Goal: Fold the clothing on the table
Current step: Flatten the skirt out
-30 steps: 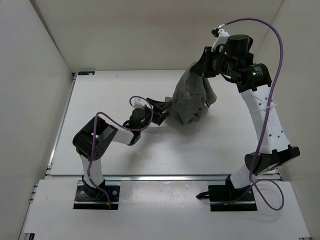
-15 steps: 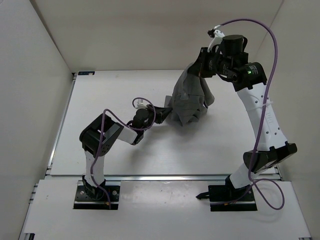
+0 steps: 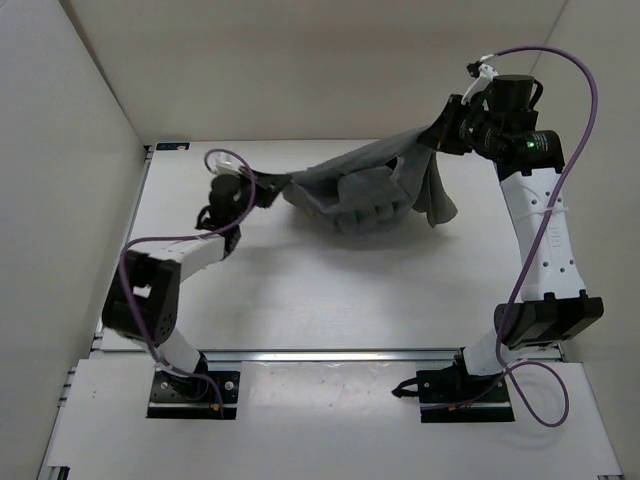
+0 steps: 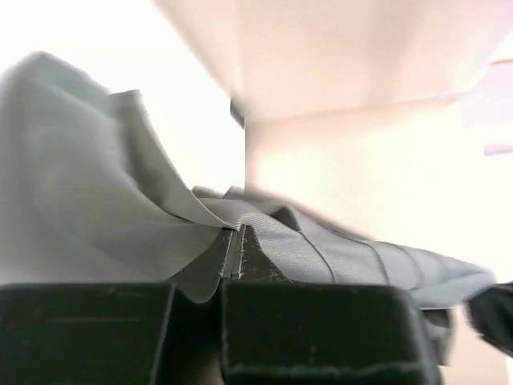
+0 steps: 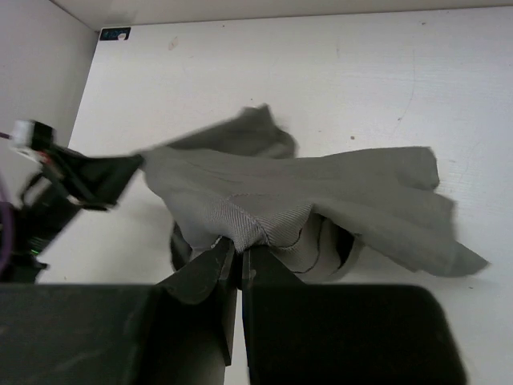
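Top external
OPERATOR: Locate the clothing [image 3: 360,195] and state both grips.
TECHNICIAN: The clothing hangs stretched over the far half of the table [image 3: 300,290]. The left gripper [image 3: 272,186] holds its left end. The right gripper [image 3: 441,136] holds the right end, higher up. The middle sags, and a flap droops below the right gripper. Whether the lowest part touches the table cannot be told.

Left wrist
OPERATOR: Confirm the left grip.
TECHNICIAN: The jaws are closed together on a thin fabric edge. Grey cloth runs away from the pinch on both sides.

Right wrist
OPERATOR: Confirm the right grip.
TECHNICIAN: The jaws are clamped on a bunched edge of the clothing. The rest spreads out below, reaching across to the left gripper.

OPERATOR: Which step is in hand?
TECHNICIAN: Judged as spreading. The garment is drawn out between its two held ends, and no fold is made yet. The next move calls for regrasping with the left gripper while the right keeps its hold. Releasing both ends at once would likely let it collapse into a heap.
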### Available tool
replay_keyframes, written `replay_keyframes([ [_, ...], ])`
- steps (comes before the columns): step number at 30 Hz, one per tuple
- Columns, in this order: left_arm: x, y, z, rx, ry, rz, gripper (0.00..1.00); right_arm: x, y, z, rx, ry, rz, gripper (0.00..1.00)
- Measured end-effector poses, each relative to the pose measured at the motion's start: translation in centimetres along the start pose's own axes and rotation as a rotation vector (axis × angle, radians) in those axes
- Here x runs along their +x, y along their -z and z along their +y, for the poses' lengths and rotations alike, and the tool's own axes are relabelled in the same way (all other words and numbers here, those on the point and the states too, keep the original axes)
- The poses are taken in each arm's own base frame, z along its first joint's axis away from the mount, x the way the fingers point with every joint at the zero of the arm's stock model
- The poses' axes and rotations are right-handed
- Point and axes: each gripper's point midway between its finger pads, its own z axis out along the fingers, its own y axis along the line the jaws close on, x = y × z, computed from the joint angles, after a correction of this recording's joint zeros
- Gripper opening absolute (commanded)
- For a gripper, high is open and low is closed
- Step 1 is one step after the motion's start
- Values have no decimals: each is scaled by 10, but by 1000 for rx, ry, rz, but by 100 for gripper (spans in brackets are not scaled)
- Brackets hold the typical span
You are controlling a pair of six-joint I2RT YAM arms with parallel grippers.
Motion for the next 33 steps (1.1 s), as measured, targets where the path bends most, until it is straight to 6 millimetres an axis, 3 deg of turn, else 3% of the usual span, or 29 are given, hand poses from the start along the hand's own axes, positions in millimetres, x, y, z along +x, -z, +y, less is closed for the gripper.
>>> replay_keyframes([
  [4,-72,25,-59,63,-144,-95,0,9,2,-2,-30,-2,22,0],
  [7,-107,39,-106,114,-249,-108,0,18,6,5,-72,20,27,0],
  [11,-119,45,-161,108,-432,-124,0,29,11,4,-102,49,-13,0],
  [13,-106,49,-178,129,-496,-93,0,52,10,-16,-91,10,4,0],
  [15,-88,53,-166,129,-501,-27,0,82,2,-37,-60,-39,48,0],
  [19,-61,55,-70,-96,-461,80,0,142,-20,-58,-30,-106,190,0],
  [22,-46,66,-14,-239,-431,155,0,162,-26,-66,-41,-150,242,0],
  [24,-42,71,0,-276,-423,189,0,169,-28,-69,-49,-170,259,0],
  [26,-47,74,1,-285,-425,197,0,170,-32,-66,-68,-176,270,0],
  [29,-74,58,-28,-264,-457,170,0,149,-46,-55,-102,-161,282,0],
  [33,-133,16,-128,-121,-600,26,0,51,-67,-25,-153,-11,119,0],
])
